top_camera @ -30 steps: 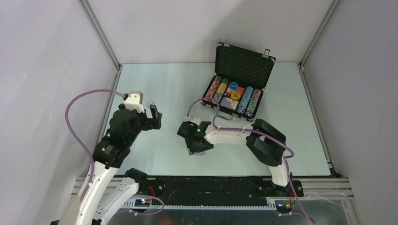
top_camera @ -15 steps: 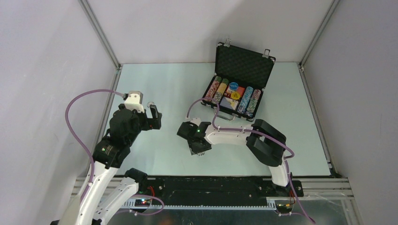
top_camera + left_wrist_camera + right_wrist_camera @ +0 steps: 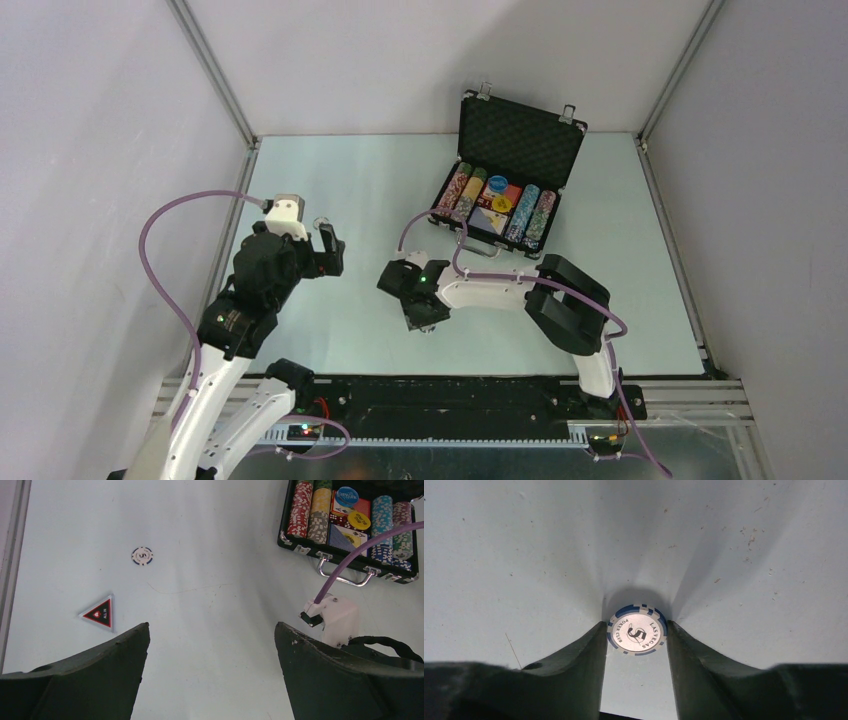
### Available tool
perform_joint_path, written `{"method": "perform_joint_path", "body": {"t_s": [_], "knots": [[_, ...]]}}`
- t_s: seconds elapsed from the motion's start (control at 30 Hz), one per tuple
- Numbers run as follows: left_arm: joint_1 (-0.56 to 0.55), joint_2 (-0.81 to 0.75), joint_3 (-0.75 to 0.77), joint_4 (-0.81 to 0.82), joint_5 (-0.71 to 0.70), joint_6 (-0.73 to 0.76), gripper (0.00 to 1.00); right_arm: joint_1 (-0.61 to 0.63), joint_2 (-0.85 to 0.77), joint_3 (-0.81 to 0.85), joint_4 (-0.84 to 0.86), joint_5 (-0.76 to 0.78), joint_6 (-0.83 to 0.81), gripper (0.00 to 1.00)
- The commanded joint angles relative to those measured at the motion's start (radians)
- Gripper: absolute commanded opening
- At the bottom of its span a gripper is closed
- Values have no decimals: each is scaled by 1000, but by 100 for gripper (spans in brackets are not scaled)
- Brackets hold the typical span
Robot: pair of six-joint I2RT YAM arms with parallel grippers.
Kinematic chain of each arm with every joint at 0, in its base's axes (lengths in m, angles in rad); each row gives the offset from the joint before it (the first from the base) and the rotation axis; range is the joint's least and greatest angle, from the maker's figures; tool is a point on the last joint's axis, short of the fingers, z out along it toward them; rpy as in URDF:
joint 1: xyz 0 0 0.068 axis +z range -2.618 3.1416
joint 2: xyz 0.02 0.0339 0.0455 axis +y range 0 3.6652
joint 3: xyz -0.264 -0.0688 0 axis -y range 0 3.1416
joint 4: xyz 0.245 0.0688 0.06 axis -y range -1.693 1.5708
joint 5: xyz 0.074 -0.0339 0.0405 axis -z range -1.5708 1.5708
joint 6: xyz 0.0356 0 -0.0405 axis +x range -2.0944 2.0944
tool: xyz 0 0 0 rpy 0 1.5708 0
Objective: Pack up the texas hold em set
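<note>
Chip [image 3: 637, 630] white, blue-edged (reads LAS VEGAS), pinched flat between right fingers [image 3: 583, 652].

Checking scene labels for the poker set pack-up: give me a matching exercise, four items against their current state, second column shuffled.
Items
1. briefcase
2. triangular piece
3. blue-and-white chip
4. left gripper

States
A. open, holding nothing
B. lying loose, well apart from the case
C. lid up
D. pinched between the fingers of the right gripper

Pairs: 1-C, 2-B, 3-D, 4-A
</note>
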State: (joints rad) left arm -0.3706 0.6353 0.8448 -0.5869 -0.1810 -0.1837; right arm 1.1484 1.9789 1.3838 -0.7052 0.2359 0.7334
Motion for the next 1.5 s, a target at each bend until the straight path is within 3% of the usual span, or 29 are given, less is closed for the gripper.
{"method": "perform_joint_path", "body": {"t_s": [0.0, 0.07, 0.23, 0.43, 0.6, 0.77, 0.93, 1.2, 1.47], "knots": [[8, 5, -10, 30, -6, -4, 100, 5, -9, -28, -24, 33, 9, 60], [8, 4, -10, 31, -7, -4, 100, 4, -23, -29, -12, 38, 6, 70], [8, 7, -11, 30, -14, -8, 100, -13, -64, -29, 37, 30, -21, 78], [16, 36, -10, 27, -110, -45, 100, -33, -176, -28, 85, 85, -38, 79], [161, 196, 42, -30, -99, -160, 100, -37, -309, -72, 116, 139, -44, 78], [187, 307, 74, -33, -194, -279, 100, -46, -481, -172, 140, 146, -64, 78], [275, 405, 90, -31, -316, -383, 100, -89, -631, -319, 204, 49, -87, 78], [541, 647, 82, 44, -288, -519, 100, -172, -729, -435, 235, -40, -127, 78], [605, 921, 235, 70, -306, -526, 100, -232, -728, -516, 339, -152, -140, 78]]}}
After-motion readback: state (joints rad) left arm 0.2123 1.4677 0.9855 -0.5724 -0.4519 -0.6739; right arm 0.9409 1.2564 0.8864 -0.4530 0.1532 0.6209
